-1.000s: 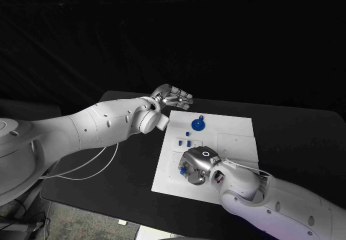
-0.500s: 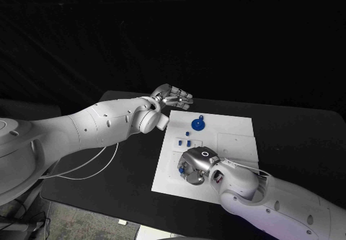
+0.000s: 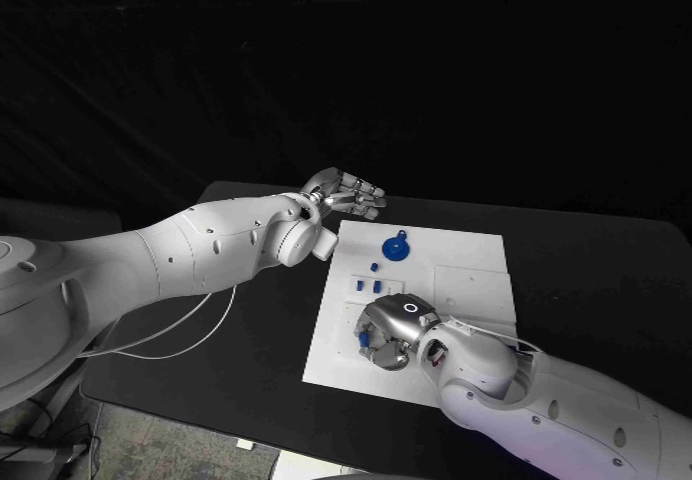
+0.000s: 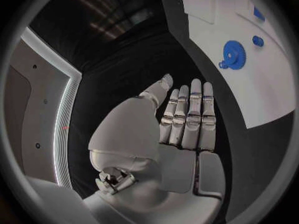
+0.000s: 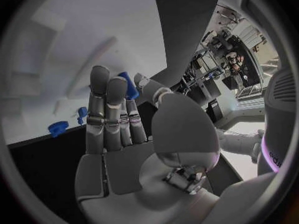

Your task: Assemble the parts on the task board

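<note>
the right hand sits low over the near part of the task board, and the right wrist view shows a small blue part pinched at its fingertips. the hold looks slight, so the main risk is the part twisting or slipping out as it is pressed toward its seat; the hand also hides some of the board from the head camera, so a misaligned push could jam it or nudge the board on the black surface. other small blue parts lie just beyond the hand and could be knocked, while the blue gear lies farther up the board. the left hand hovers off the board's far corner, fingers straight and close together, holding nothing, so it does not steady the board.
</note>
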`<state>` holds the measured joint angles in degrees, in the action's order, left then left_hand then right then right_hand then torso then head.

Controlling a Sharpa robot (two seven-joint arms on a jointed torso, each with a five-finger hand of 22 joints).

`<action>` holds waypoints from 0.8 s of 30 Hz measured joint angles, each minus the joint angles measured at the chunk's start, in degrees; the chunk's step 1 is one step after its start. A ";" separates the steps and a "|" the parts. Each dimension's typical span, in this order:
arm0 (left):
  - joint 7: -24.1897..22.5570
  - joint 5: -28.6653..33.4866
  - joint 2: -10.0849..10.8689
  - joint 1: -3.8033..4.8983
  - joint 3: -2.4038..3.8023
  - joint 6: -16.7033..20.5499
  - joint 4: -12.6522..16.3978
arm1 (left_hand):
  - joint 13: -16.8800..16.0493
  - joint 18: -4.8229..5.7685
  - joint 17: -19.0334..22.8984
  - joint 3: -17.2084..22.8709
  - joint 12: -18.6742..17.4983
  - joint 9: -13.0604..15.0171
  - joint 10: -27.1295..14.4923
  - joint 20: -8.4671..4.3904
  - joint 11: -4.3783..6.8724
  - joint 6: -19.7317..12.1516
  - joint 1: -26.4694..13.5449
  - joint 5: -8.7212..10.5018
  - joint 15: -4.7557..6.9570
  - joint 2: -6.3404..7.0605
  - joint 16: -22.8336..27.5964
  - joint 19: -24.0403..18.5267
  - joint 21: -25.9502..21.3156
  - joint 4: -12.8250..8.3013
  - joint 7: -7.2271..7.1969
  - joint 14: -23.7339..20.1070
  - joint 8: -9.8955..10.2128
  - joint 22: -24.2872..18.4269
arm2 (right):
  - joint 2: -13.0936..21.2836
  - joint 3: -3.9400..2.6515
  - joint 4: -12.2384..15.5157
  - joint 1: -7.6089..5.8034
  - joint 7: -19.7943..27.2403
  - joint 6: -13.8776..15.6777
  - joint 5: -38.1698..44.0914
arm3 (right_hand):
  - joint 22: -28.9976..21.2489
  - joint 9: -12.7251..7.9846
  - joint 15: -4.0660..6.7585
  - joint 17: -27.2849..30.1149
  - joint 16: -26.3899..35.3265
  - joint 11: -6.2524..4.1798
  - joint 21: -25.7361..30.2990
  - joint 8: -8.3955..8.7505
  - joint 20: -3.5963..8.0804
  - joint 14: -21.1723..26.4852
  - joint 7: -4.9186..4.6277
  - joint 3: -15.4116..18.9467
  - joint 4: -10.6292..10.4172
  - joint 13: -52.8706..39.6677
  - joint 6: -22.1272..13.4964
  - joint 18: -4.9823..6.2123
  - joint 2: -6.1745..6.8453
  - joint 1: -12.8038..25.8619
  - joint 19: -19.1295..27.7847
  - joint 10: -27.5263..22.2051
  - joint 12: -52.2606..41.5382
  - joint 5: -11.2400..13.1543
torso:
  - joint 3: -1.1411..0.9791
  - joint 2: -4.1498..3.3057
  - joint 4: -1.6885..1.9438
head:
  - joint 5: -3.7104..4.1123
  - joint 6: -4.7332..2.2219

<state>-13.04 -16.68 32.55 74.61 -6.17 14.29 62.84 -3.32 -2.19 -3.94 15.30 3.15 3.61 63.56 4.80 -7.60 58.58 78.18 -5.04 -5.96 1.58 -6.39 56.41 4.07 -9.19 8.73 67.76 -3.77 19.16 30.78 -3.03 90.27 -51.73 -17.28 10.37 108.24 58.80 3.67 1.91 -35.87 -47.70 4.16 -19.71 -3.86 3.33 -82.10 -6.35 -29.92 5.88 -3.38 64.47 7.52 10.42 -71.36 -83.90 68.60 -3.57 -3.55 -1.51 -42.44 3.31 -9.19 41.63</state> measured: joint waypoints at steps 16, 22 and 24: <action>0.29 0.00 0.03 0.00 -0.01 -0.29 0.00 | 0.00 0.00 0.00 0.00 0.00 0.00 0.00 0.00 0.00 0.01 0.00 0.00 0.00 0.00 0.00 0.00 0.00 0.00 0.01 0.00 0.00 -0.15 | 0.35 0.00 -0.04 0.00 0.11 0.98 -1.15 | -2.85 0.01 -0.40 1.72 0.00 0.86 1.17 0.00 -0.69 0.42 0.11 9.69 -1.70 0.00 -1.28 0.89 -0.35 -2.30 -0.12 -4.21 0.01 0.00 | 0.00 0.00 0.01 | 0.20 -0.04; 0.34 0.00 0.07 0.00 -0.01 -0.34 0.00 | 0.00 0.00 0.00 0.00 0.00 0.00 0.00 0.00 0.00 0.01 0.00 0.00 0.00 0.00 0.00 0.00 0.00 0.00 0.01 0.00 0.00 -0.15 | 0.88 0.00 0.61 0.01 0.49 2.81 -1.93 | -3.47 0.01 -0.39 2.00 0.00 0.86 1.17 0.00 -0.69 0.43 0.13 12.16 -2.41 0.00 -2.14 0.89 -0.01 -2.72 -0.13 -4.63 0.01 -0.78 | 0.00 0.00 0.02 | 0.35 -0.05; 0.35 0.00 0.09 0.00 -0.01 -0.34 0.00 | 0.00 0.00 0.00 0.00 0.00 0.00 0.00 0.00 0.00 0.02 0.00 0.00 0.00 0.00 0.00 0.00 0.00 0.00 0.01 0.00 0.00 -0.15 | 1.16 0.00 0.95 0.01 0.75 3.60 -2.40 | -3.82 0.01 -0.53 2.11 0.00 1.06 1.12 0.00 -0.69 0.28 0.41 14.71 -3.45 0.00 -2.64 0.89 0.29 -3.01 -0.13 -5.48 0.01 -1.65 | 0.00 0.00 0.02 | 0.45 -0.08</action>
<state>-12.70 -16.68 32.64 74.61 -6.18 13.94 62.84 -3.32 -2.19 -3.94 15.30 3.15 3.61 63.57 4.80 -7.60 58.60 78.18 -5.04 -5.96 1.58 -6.39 56.41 4.07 -9.20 8.75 67.77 -3.77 19.01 31.94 -3.03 91.23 -51.72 -16.53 13.97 105.83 54.99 3.68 1.38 -33.76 -47.70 5.22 -18.59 -3.86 2.64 -81.81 -5.94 -15.21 2.43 -3.38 61.83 8.41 10.70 -74.37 -84.03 63.12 -3.55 -5.20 -1.51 -42.44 3.33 -8.74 41.54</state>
